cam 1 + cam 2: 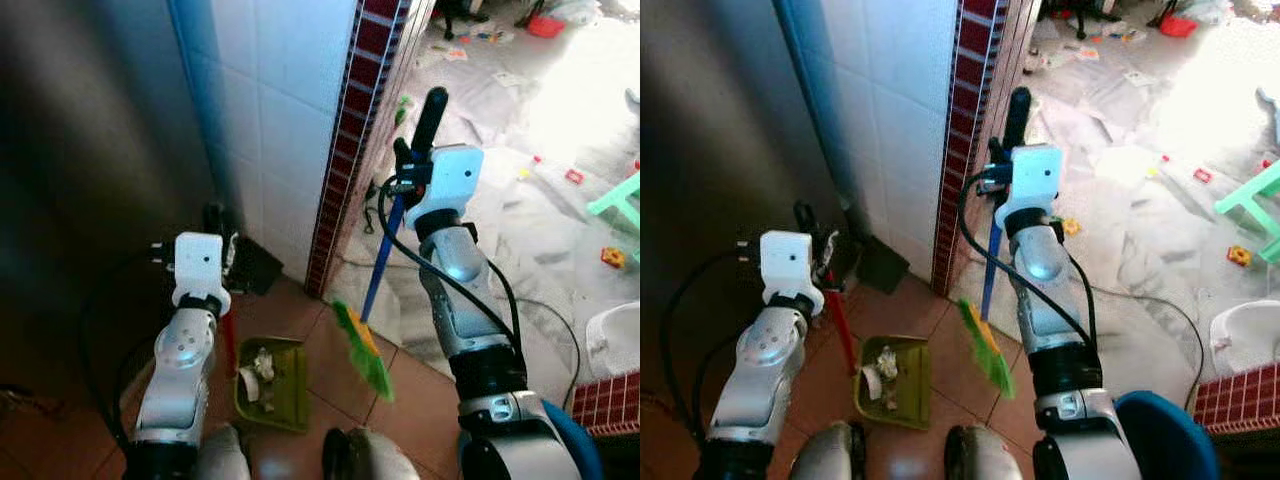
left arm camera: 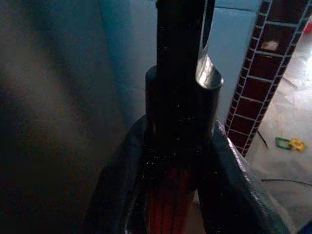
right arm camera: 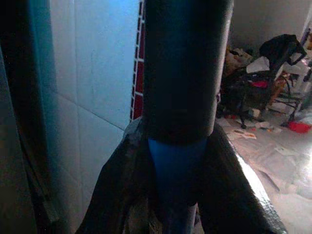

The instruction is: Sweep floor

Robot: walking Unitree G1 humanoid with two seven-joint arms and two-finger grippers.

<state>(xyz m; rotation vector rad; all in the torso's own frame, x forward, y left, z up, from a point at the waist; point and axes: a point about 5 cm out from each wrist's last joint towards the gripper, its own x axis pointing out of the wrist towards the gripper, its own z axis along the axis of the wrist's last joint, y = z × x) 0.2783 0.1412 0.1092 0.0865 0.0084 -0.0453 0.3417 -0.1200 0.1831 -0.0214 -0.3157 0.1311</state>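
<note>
Gripping, right gripper (image 3: pixel 178 146): we find its fingers clamped on the blue broom handle (image 1: pixel 381 268).
Left gripper (image 2: pixel 170 161): closed around the red dustpan handle (image 1: pixel 839 325).
Broom head (image 1: pixel 365 350): green, on brown floor tiles (image 1: pixel 420 400), just beside the dustpan.
Dustpan (image 1: pixel 272 385): green, holding pale debris, near the tiled wall (image 1: pixel 285 120).

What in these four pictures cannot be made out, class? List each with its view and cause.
- Scraps in the green dustpan: eye views, too small to identify.
- Green broom head: eye views, blurred.
- Broom handle's top: right wrist view, cut by edge.
- Dustpan handle: left wrist view, too dark.
</note>
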